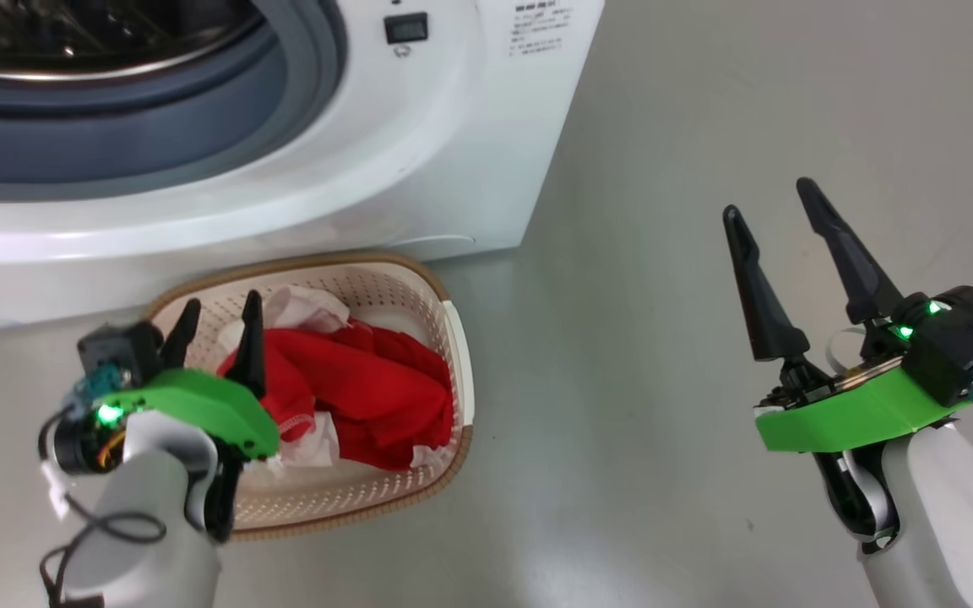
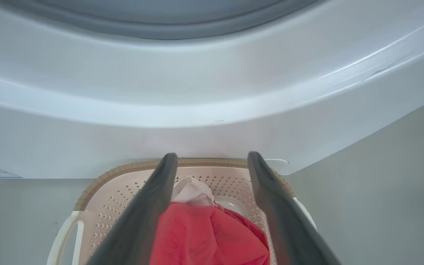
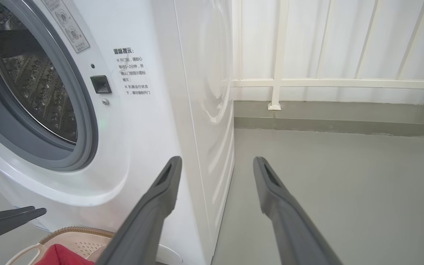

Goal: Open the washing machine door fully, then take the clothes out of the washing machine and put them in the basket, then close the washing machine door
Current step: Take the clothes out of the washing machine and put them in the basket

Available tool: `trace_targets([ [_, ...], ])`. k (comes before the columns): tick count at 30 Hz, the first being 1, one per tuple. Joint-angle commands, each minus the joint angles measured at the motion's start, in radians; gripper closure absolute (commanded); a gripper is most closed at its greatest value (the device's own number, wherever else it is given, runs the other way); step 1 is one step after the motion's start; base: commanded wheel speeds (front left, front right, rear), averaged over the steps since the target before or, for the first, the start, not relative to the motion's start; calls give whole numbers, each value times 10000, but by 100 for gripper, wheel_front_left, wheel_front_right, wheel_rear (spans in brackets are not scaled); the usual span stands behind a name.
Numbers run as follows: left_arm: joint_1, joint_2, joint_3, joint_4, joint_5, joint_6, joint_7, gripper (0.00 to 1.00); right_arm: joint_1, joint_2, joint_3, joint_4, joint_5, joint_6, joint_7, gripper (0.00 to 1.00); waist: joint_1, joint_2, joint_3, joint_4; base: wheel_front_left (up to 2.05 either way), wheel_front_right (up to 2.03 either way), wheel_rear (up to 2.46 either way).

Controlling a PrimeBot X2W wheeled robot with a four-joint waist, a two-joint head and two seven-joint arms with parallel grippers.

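On the floor, against the front of the washing machine (image 1: 419, 169), sits the basket (image 1: 456, 363), one handle facing right; I can't judge its long axis. Red clothes (image 1: 368, 388) lie heaped inside. My left tool (image 1: 221, 301) hovers above them, fingers spread and pointing far. My right tool (image 1: 769, 198) gapes empty, well right.

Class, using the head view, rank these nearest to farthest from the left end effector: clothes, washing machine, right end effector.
1. The clothes, right at the left end effector, in the basket.
2. The washing machine, just behind the basket.
3. The right end effector, far to the right over the floor.
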Motion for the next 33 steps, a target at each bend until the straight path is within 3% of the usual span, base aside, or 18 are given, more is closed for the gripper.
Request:
trace_targets([
  [1,557,270,332,-432,91,31,-117,0,247,27,61,-209,-137,62,-63,0,0,0,-365,192,0,0,0],
  [16,2999,-100,1293,-4404,910,-57,-119,0,957,546,-1409,743,-661,62,-63,0,0,0,-2192,427,0,0,0],
  [33,5014,-177,1595,-6620,1285,-173,-120,0,1905,716,-1699,1160,-792,62,-63,0,0,0,-3952,468,0,0,0],
])
